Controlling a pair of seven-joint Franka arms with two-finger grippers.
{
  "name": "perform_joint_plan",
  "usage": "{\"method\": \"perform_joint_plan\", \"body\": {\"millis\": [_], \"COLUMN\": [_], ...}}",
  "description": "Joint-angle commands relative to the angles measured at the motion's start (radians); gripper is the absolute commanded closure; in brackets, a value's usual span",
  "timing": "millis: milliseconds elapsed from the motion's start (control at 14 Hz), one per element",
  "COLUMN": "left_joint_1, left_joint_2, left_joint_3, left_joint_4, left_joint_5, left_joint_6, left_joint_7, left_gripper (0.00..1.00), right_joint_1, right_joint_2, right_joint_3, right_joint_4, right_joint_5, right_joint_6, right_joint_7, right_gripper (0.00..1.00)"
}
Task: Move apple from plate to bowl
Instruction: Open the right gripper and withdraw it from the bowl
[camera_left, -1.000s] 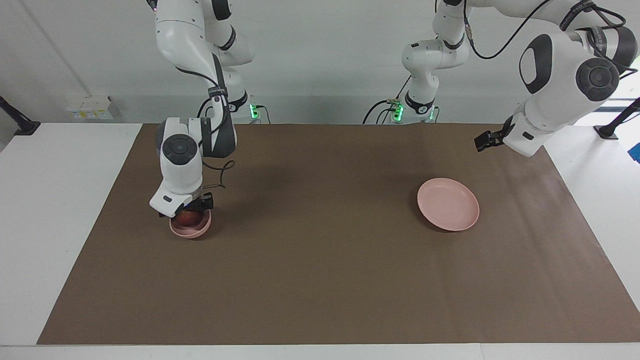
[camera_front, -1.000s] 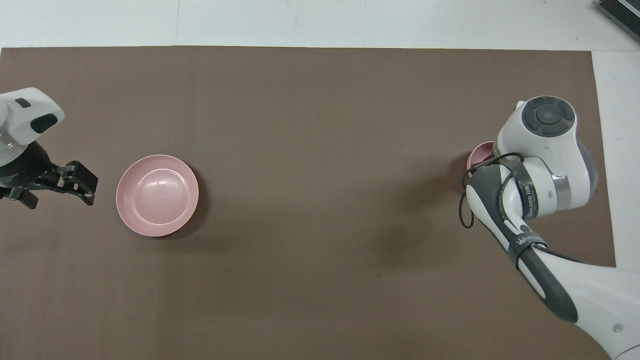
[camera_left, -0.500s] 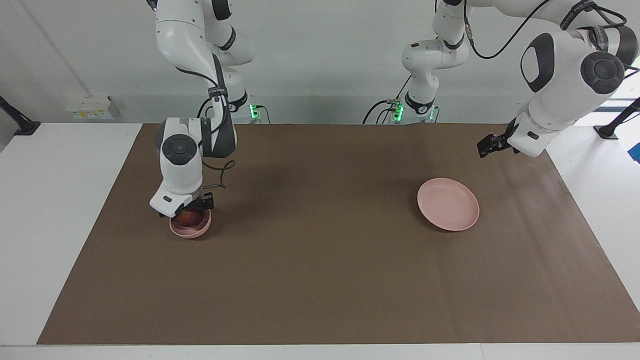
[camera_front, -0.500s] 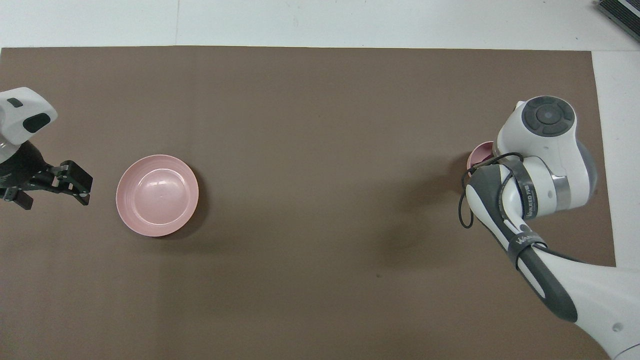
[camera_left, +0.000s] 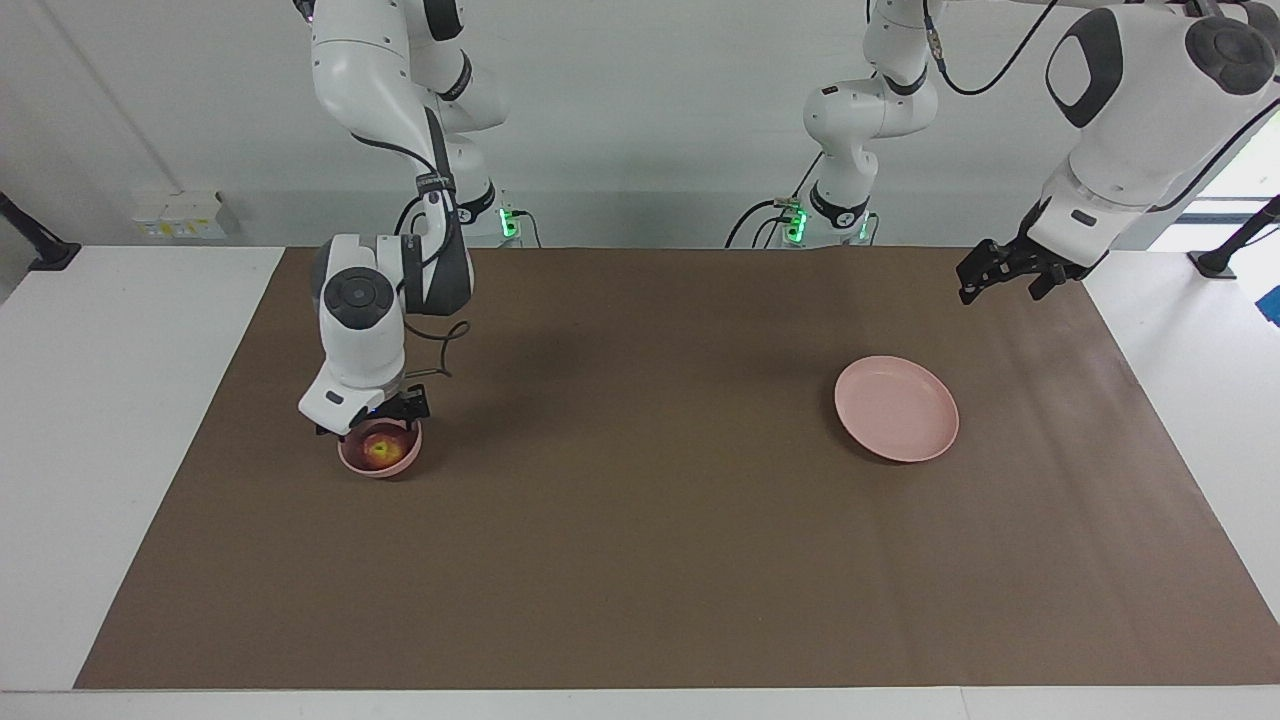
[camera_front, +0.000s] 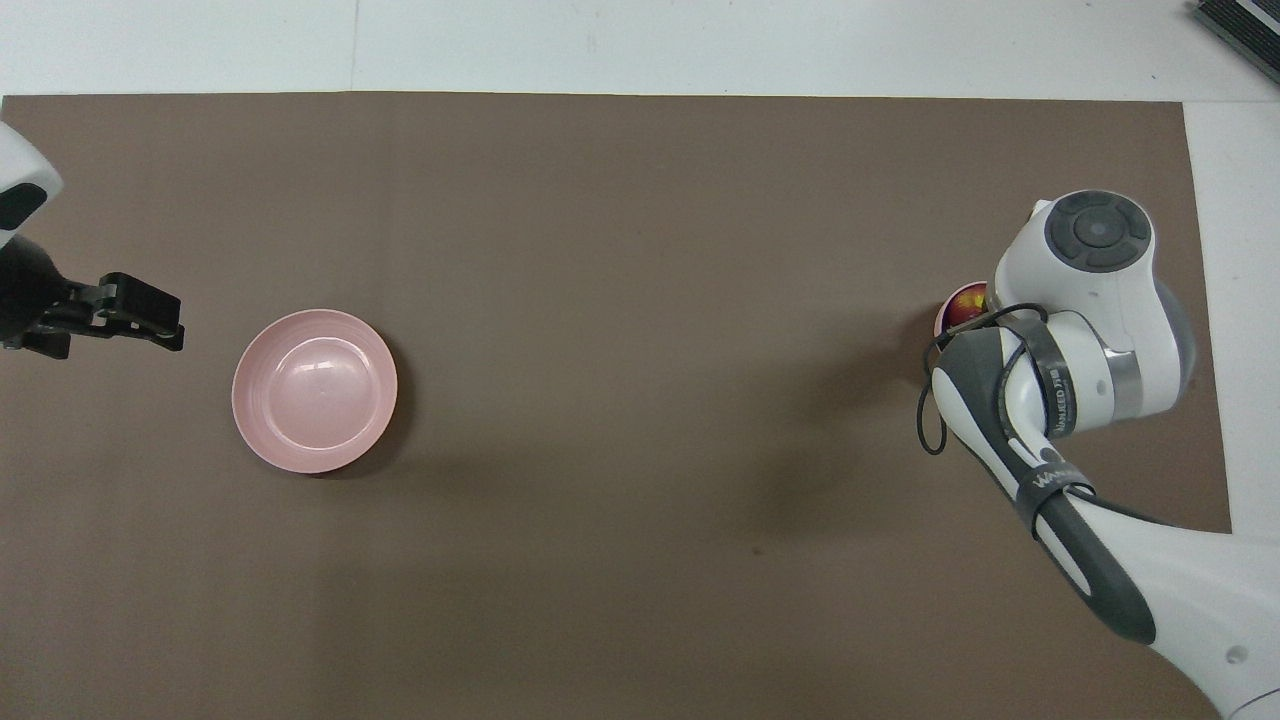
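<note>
- Two grippers show: the right gripper (camera_left: 374, 415) hangs low over the bowl (camera_left: 380, 461) with its jaws spread and nothing between them.
- Inside that bowl sits the apple (camera_left: 380, 449), its yellowish patch turned up; the bowl stands toward the right arm's end of the table.
- From overhead, the right arm's wrist covers most of the bowl, leaving only a sliver of rim and apple.
- Well apart, toward the left arm's end, the plate (camera_left: 897, 408) lies bare.
- High over the mat's corner near the plate, the left gripper (camera_left: 1003, 271) waits, jaws apart, holding nothing; its arm is cut off at the overhead view's edge.
- Brown paper mat (camera_left: 640, 560) covers a white table (camera_left: 90, 400); a pale wall rises at the robots' end.
</note>
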Motion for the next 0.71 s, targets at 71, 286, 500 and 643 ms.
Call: {"method": "perform_joint_plan", "body": {"millis": [71,286,500,643], "left_joint_1": [-0.014,-0.008,-0.017,-0.011], "left_joint_2": [-0.08,-0.087,-0.074,-0.073], "left_joint_3": [0.013,0.018,0.018,0.019], "left_joint_4": [-0.104,-0.106,-0.077,-0.075], "left_joint_5": [-0.027,-0.055,-0.054,-0.054], "left_joint_6": [0.069,0.095,0.088,0.082], "left_joint_7": [0.017,0.015,0.012,0.011], "left_gripper": [0.0,0.0,0.0,0.0], "right_joint_1": [-0.007,-0.006,-0.007,-0.015], "right_joint_2": [-0.051,-0.126,-0.199,-0.255], "right_joint_3": [0.005,0.005,0.005,0.004], "right_joint_4": [0.009,0.009,0.011,0.018], "right_joint_5": [0.028,0.06,0.145,0.198], "right_joint_6": [-0.009,-0.061,-0.118,-0.169], "right_joint_7": [0.009,0.046,0.061,0.099], "right_gripper": [0.0,0.0,0.0,0.0]}}
